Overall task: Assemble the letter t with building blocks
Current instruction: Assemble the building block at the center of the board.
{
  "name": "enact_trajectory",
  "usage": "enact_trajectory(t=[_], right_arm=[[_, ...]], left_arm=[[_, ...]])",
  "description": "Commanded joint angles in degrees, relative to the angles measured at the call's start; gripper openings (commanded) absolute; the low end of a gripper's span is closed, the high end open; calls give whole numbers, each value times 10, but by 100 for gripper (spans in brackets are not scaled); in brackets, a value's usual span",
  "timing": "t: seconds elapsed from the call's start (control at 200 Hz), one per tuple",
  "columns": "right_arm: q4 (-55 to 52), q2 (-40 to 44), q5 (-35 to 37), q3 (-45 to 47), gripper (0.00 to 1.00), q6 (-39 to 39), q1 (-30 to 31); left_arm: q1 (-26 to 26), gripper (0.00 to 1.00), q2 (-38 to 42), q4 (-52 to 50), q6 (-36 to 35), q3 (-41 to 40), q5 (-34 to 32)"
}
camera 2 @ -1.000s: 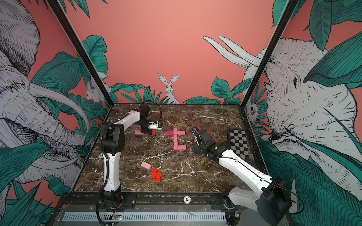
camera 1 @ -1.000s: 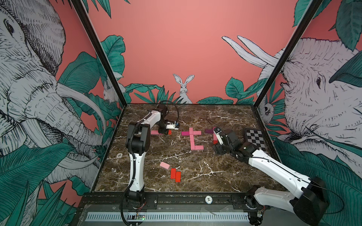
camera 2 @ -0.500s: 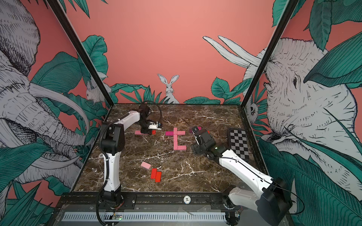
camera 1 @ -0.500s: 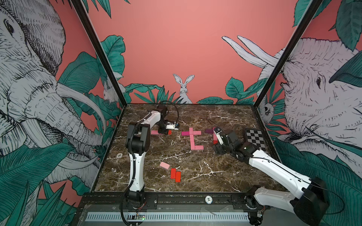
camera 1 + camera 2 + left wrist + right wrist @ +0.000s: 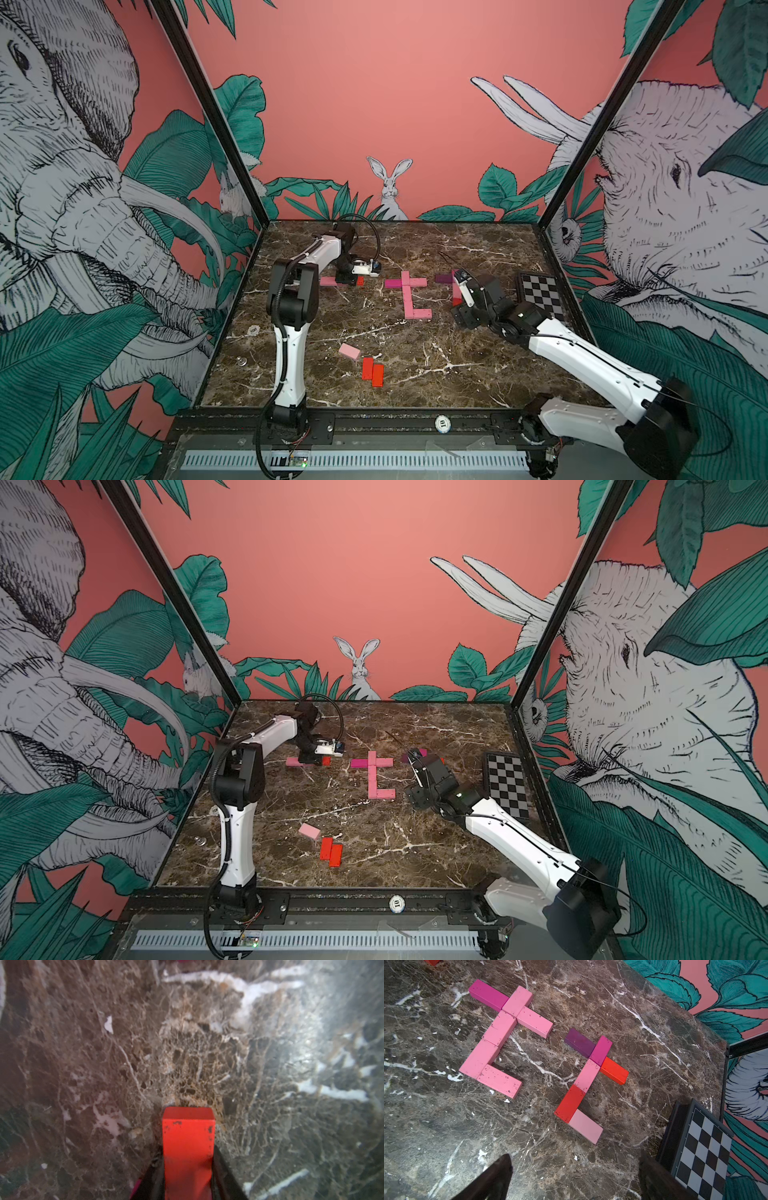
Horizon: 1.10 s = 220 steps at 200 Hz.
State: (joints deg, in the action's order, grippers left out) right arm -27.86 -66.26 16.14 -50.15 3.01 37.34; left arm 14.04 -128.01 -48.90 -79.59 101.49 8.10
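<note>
My left gripper (image 5: 187, 1152) was closed on a red block (image 5: 188, 1134). Its two black fingers (image 5: 154, 1172) pressed the long sides of the block, and the free end of the block pointed out over the marble table (image 5: 207, 1053). I could not tell whether this end touched the marble. In a top view the same gripper was low over the far left part of the table, and the red block was just beside the end of a pink block (image 5: 329, 281) that lay flat there.

My right gripper (image 5: 574, 1176) was wide open and held nothing. Its dark fingertips (image 5: 497, 1174) stood well apart above bare marble. Beyond them two letter shapes lay flat on the table, near each other but not touching. The pink t (image 5: 499, 1028) had a stem of three pink blocks, a pink foot, and a crossbar that was magenta on one side and pink on the other. The second t (image 5: 586, 1076) had the same form in mixed colours: dark purple, magenta, red and pale pink. It lay between the pink t and the checkerboard plate (image 5: 704, 1147).

Nearer the front edge, well apart from the letters, a pale pink block (image 5: 349, 352) lay alone. Just beside it were two red blocks (image 5: 368, 368), touching along their long sides.
</note>
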Motion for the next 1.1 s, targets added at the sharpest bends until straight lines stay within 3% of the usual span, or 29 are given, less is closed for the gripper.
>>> enact_trajectory(t=[0.0, 0.6, 1.095], right_arm=[[5, 10, 12, 3, 93, 3, -3], [7, 14, 12, 6, 93, 5, -3], [6, 20, 12, 6, 93, 5, -3]], left_arm=[[-4, 15, 4, -32, -21, -28, -24], [-5, 17, 7, -46, -24, -36, -17], [-5, 27, 11, -54, -27, -46, -13]])
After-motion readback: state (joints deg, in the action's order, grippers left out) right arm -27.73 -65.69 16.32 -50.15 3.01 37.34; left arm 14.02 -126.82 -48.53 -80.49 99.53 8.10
